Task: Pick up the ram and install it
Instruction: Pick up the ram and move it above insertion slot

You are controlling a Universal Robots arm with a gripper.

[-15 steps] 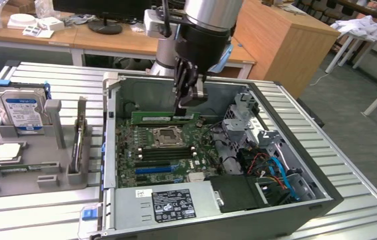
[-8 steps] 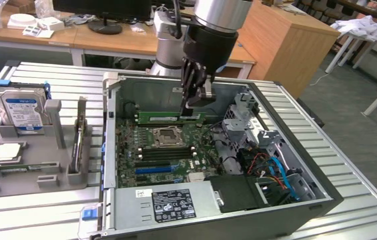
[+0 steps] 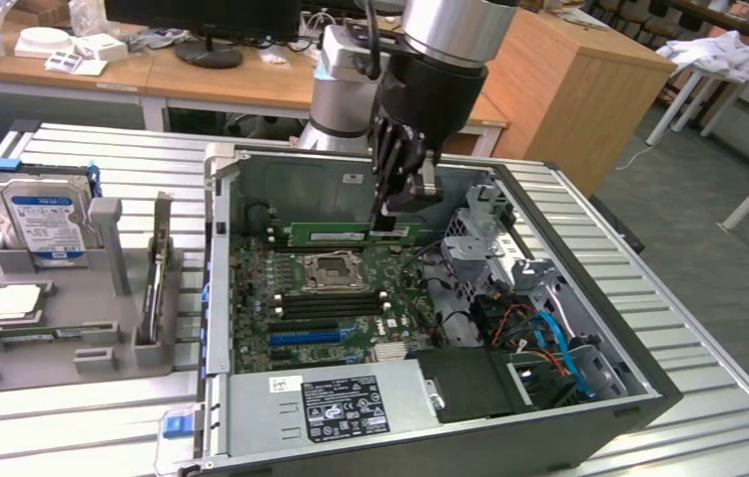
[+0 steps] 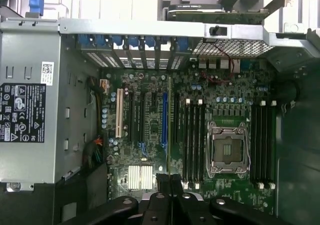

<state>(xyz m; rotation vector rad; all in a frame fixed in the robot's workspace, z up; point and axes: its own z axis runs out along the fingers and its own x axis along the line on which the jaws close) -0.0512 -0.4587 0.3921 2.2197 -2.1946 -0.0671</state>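
The ram is a long green stick, and my gripper is shut on it near one end. In the exterior view it is held level inside the open computer case, over the far part of the motherboard, just beyond the processor socket. Whether it touches the board I cannot tell. In the wrist view the ram shows edge-on as a thin line running out from my gripper, with black memory slots beside it.
A grey holder at the exterior view's left carries a hard drive and a square silver processor chip. The power supply fills the case's near side. Drive cage and cables crowd its right side.
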